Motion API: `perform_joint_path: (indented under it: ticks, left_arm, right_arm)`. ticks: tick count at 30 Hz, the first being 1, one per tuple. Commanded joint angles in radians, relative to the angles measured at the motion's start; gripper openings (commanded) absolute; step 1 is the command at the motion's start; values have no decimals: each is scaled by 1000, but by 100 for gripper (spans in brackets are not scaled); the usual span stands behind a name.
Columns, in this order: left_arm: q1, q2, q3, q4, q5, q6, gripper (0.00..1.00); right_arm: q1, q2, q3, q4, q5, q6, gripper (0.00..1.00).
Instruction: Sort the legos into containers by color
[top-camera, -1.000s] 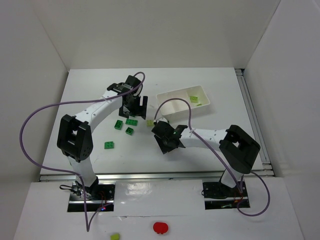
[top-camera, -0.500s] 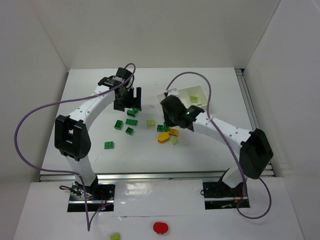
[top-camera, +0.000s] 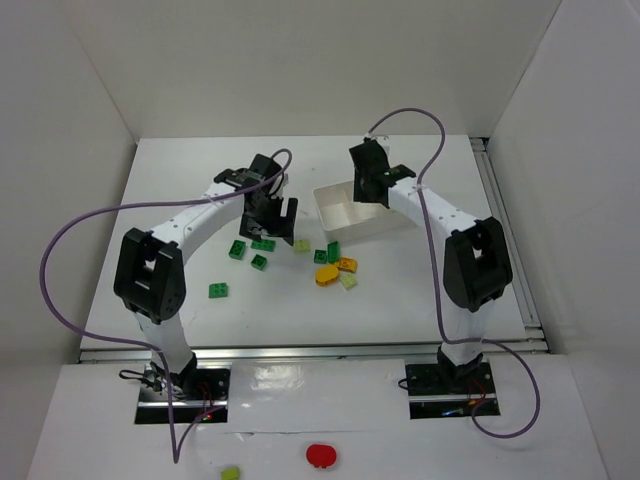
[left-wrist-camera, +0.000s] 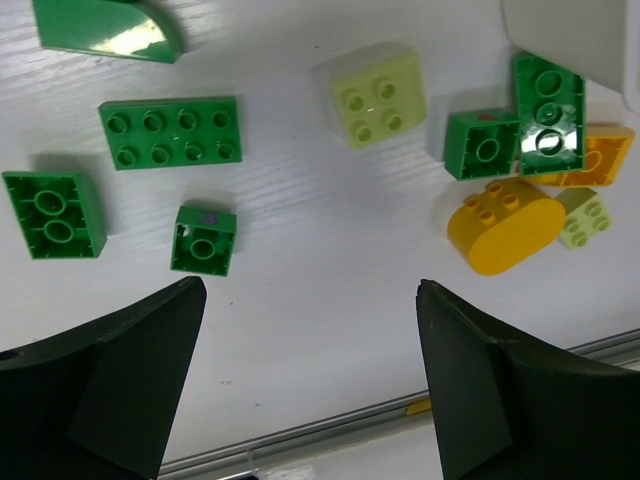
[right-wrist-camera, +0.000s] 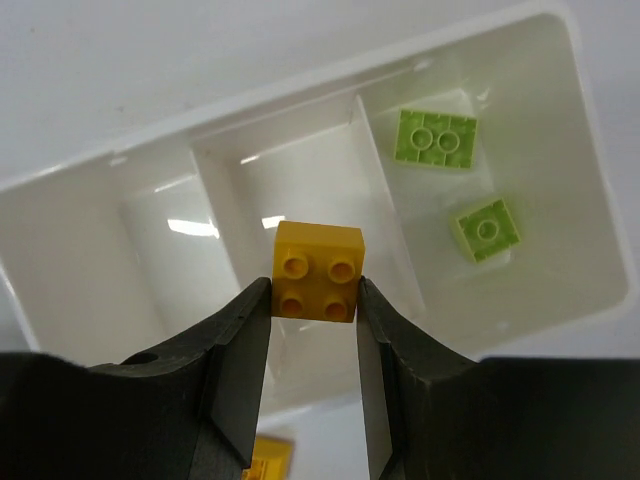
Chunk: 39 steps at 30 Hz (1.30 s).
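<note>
1. Left gripper (top-camera: 272, 215): the jaws stood wide apart with nothing between them. In the overhead view it hung over the table (top-camera: 180, 200) at 9 o'clock from the tray (top-camera: 335, 215). In the left wrist view its fingers (left-wrist-camera: 120, 390) framed bare table surface.

2. Left group of legos, left wrist view: a dark green eight-stud brick (left-wrist-camera: 170, 132) lay flat. An upturned dark green brick (left-wrist-camera: 55, 213) lay at 8 o'clock from it, a small dark green brick (left-wrist-camera: 204, 240) at 5 o'clock, and a curved dark green piece (left-wrist-camera: 105, 25) at 11 o'clock, cut by the frame edge. None of these touched. In the overhead view a lone dark green brick (top-camera: 218, 290) lay well apart at 7 o'clock from this group.

3. A pale four-stud brick (left-wrist-camera: 380, 95) lay alone at 3 o'clock from the eight-stud brick.

4. Right group: a dark green pair (left-wrist-camera: 482, 145) lay side by side, touching. An orange oval brick (left-wrist-camera: 505, 225) lay at 6 o'clock from the pair, with a small pale brick (left-wrist-camera: 583, 217) against its 3 o'clock side. A flat orange brick (left-wrist-camera: 600, 160) showed partly behind them.

5. Tray, right wrist view: three compartments lay side by side. The compartment at 2 o'clock held two pale yellow-green bricks (right-wrist-camera: 436, 138), apart from each other.

6. Right gripper (right-wrist-camera: 313, 290): the jaws were clamped on an orange four-stud brick (right-wrist-camera: 318, 272), studs facing the camera. The brick was held over the middle compartment. Its height above the tray floor could not be determined.
</note>
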Motion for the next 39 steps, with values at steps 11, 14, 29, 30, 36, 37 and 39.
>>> perform_joint_path:
  ticks: [11, 14, 29, 30, 36, 37, 39]
  left_arm:
    - [-72, 119, 30, 61, 7, -69, 91]
    - [-81, 129, 40, 98, 7, -32, 91]
    - [-99, 267, 67, 319, -88, 79, 93]
    - [-99, 280, 67, 305, -88, 60, 91]
    - [-99, 290, 78, 242, -134, -93, 90]
    - [-99, 290, 78, 242, -134, -130, 88]
    - [-109, 281, 52, 242, -147, -161, 80]
  right_arm:
    - [-6, -17, 54, 76, 2, -23, 86]
    - [3, -120, -48, 89, 13, -23, 86]
    - [-79, -416, -264, -25, 22, 32, 86]
    - [-79, -416, -264, -25, 11, 32, 86]
    - [-90, -396, -264, -16, -7, 23, 86]
    - [-90, -396, -264, -16, -7, 23, 86]
    - [-90, -385, -264, -16, -7, 23, 86]
